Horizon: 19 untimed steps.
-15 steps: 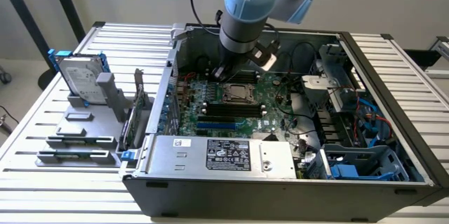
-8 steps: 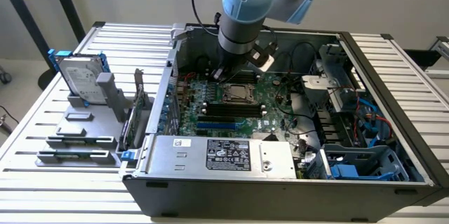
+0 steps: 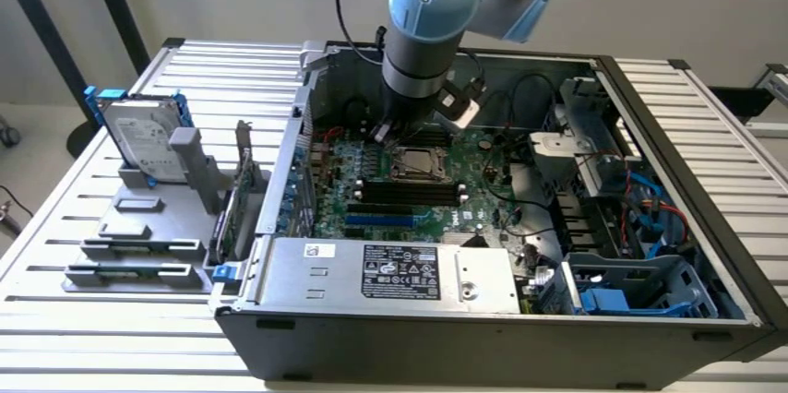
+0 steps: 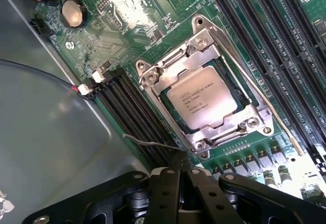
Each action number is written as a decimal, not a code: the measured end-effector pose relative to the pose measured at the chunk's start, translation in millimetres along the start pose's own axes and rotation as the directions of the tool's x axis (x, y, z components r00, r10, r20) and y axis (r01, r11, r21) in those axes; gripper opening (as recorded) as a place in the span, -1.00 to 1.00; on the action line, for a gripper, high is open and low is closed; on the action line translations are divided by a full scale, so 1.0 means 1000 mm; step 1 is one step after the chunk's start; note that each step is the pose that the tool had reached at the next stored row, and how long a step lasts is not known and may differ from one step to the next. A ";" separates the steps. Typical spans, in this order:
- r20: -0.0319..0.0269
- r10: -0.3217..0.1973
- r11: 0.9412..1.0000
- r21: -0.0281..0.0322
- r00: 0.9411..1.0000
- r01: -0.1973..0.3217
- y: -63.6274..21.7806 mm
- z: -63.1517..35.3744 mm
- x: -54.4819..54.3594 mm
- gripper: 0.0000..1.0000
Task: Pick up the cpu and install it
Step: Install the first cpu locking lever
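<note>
The small square cpu with its silvery metal top lies flat in the metal-framed socket on the green motherboard, inside the open dark grey computer case. Faint printed lettering shows on its lid, too small to read. The socket's steel frame overlaps the chip's edges, so its full outline is hidden.

The black gripper hangs just beside the socket, over the rows of long black memory slots; its fingers are pressed together with nothing between them. In the wrist view its body is cut off by the picture's edge. In the exterior view the pale blue and grey robot arm reaches down into the case and covers the gripper, and the cpu is a small grey patch below it.

On the slatted metal worktop, at the exterior view's left, a silver hard drive with blue brackets stands upright in a grey holder.
</note>
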<state>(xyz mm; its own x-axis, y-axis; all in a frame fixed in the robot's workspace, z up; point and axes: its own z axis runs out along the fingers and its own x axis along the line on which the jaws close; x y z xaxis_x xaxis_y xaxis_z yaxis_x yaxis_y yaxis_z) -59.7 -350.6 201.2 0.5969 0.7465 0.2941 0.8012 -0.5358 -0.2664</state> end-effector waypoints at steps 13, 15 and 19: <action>0.008 0.001 1.000 -0.006 1.000 -0.001 0.0004 0.0050 0.002 -0.79; 0.009 0.001 1.000 -0.007 1.000 0.000 0.0019 0.0052 0.003 -0.79; 0.011 0.001 1.000 -0.008 1.000 -0.001 0.0044 0.0057 0.005 -0.79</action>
<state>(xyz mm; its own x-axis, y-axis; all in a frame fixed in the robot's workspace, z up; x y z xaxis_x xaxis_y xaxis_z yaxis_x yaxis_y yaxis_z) -53.5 -347.2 196.2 0.5970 0.7503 0.2839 0.8012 -0.5394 -0.2590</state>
